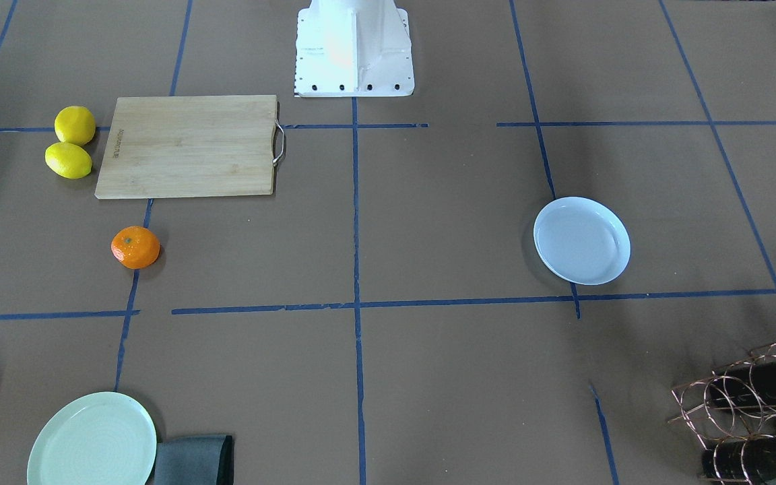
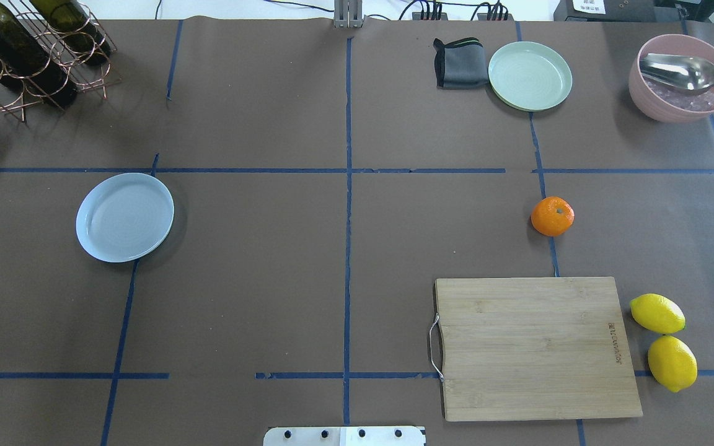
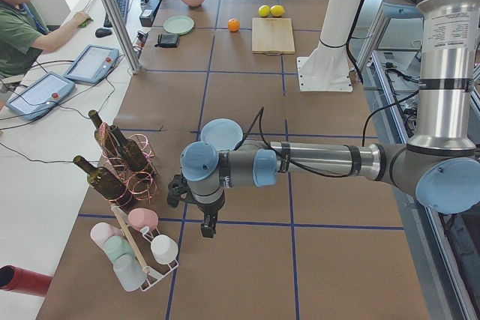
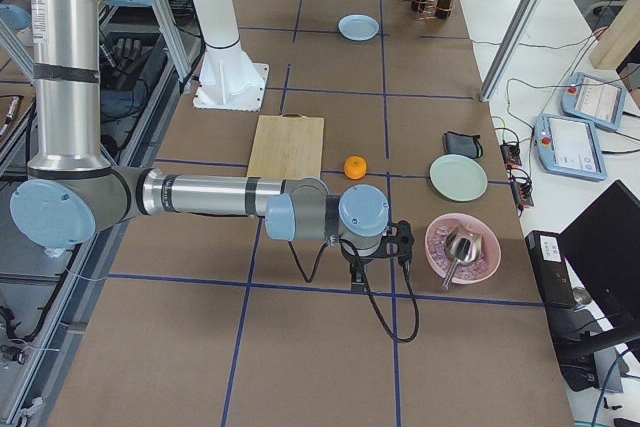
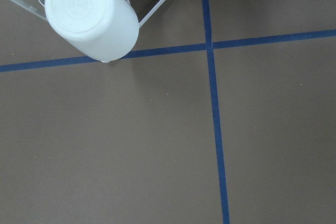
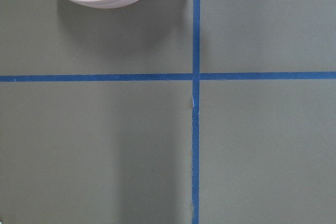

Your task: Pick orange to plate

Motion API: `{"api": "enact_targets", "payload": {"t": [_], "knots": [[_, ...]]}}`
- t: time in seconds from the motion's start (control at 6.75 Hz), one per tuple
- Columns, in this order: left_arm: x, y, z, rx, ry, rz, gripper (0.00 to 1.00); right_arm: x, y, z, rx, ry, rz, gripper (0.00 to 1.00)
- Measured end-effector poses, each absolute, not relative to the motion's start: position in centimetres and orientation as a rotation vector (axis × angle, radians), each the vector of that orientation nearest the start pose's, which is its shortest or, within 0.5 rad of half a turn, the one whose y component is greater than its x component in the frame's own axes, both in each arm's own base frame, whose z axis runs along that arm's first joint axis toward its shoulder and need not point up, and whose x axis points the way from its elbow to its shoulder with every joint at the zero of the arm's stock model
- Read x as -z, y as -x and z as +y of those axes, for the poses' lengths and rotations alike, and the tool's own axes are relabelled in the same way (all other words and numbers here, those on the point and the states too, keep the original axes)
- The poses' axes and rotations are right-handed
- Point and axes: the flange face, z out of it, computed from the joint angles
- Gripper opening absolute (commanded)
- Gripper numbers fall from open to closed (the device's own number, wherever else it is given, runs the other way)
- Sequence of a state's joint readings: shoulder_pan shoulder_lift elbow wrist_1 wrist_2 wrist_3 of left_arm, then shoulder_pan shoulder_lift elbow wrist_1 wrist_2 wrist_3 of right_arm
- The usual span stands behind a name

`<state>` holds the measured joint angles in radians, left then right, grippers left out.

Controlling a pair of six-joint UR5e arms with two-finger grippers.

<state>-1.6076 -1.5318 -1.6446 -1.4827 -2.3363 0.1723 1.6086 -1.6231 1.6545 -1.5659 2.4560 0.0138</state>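
Note:
The orange (image 2: 552, 216) sits on the brown table on my right side, just beyond the wooden cutting board (image 2: 537, 347); it also shows in the front-facing view (image 1: 135, 247). The white-bluish plate (image 2: 124, 217) lies empty on my left side, far from the fruit. Neither gripper appears in the overhead or front views. My left gripper (image 3: 208, 226) hangs over the table near the plate (image 3: 221, 134) and a cup rack. My right gripper (image 4: 357, 277) hangs beside the pink bowl, nearer than the orange (image 4: 355, 167). Whether either is open or shut I cannot tell.
Two lemons (image 2: 664, 341) lie right of the board. A pale green plate (image 2: 530, 75), a grey cloth (image 2: 459, 62) and a pink bowl with a spoon (image 2: 679, 77) stand at the far right. A wine rack (image 2: 22, 56) fills the far left corner. An operator (image 3: 22, 28) sits beside the table.

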Motion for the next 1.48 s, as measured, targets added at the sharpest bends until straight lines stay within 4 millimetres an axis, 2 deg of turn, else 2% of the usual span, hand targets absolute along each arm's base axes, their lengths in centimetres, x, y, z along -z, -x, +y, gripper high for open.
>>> {"api": "enact_targets", "payload": {"t": [0.3, 0.59, 0.74, 0.89, 1.04, 1.19, 1.33, 1.48], "knots": [[-64.1, 8.2, -47.2, -0.116, -0.049, 0.766, 1.0, -63.1, -7.4, -46.8, -0.031, -0.048, -0.88, 1.0], [-59.5, 8.1, -48.9, -0.166, -0.159, 0.757, 1.0, -62.3, -7.4, -47.0, -0.023, -0.068, -0.89, 1.0], [-57.5, 6.5, -50.1, -0.233, -0.248, 0.751, 1.0, -61.2, -7.3, -47.4, -0.011, -0.089, -0.896, 1.0], [-56.7, 3.8, -51.2, -0.289, -0.303, 0.762, 1.0, -59.7, -6.7, -48.3, 0.014, -0.112, -0.9, 1.0], [-56.5, 1.7, -52.0, -0.308, -0.315, 0.79, 1.0, -57.7, -5.9, -50.2, 0.044, -0.139, -0.901, 1.0], [-55.4, -0.9, -52.6, -0.304, -0.308, 0.844, 1.0, -55.5, -5.1, -52.3, 0.061, -0.163, -0.905, 1.0], [-54.5, -4.6, -52.7, -0.257, -0.26, 0.905, 1.0, -54.6, -4.3, -53.4, 0.057, -0.166, -0.915, 1.0], [-53.7, -9.5, -52.4, -0.176, -0.205, 0.926, 1.0, -53.4, -3.4, -53.9, 0.035, -0.161, -0.932, 1.0]]}}
